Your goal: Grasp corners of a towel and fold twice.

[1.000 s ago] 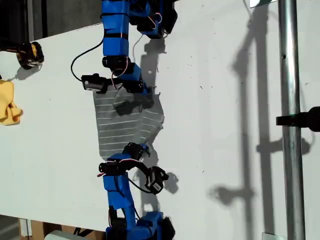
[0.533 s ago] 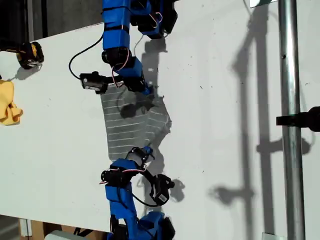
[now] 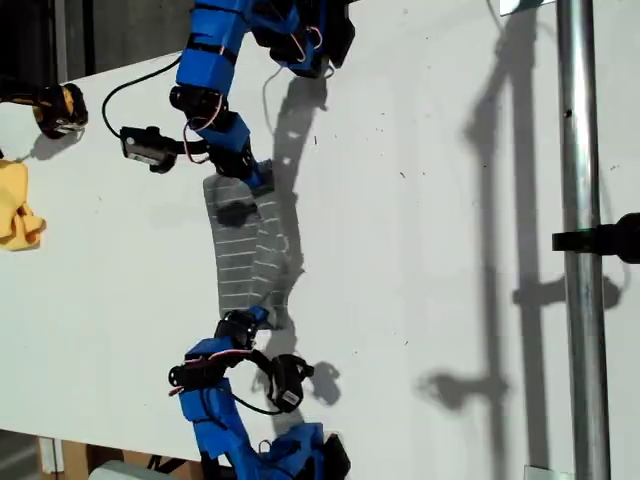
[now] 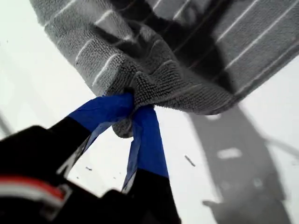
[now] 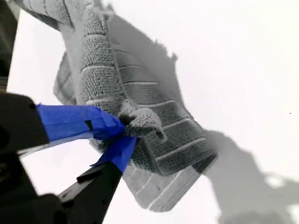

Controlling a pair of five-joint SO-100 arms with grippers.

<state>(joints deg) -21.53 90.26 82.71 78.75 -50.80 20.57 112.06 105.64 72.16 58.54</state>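
While both arms have hold of it, the towel (image 3: pixel 245 250) hangs stretched between them in the exterior view. Its long axis runs pretty much 12 to 6 o'clock, and it sits a bit toward 9 o'clock from the middle of the white table (image 3: pixel 430 200). It's bunched narrow, with the stripes crossing it roughly 9 to 3 and the edge on the 3 o'clock side rumpled and folded over.

Honestly can't tell from the wrist views which arm is which in the exterior shot. The towel ends are tucked under the blue gripper tips there, so the actual corners are hidden in that view. The yellow cloth (image 3: pixel 18 215) is cut off at the 9 o'clock edge.

Up close it's clearer. My first gripper (image 4: pixel 133 109) has its jaws pinched tight on a corner (image 4: pixel 122 127), with a little nub of cloth poking back between the blue-taped fingers (image 4: pixel 147 140) and the rest of the towel spreading away from the tips. My second gripper (image 5: pixel 122 128) is likewise clamped on another corner (image 5: pixel 142 122), which is wadded up right at the tips, with the towel draping away in folds.
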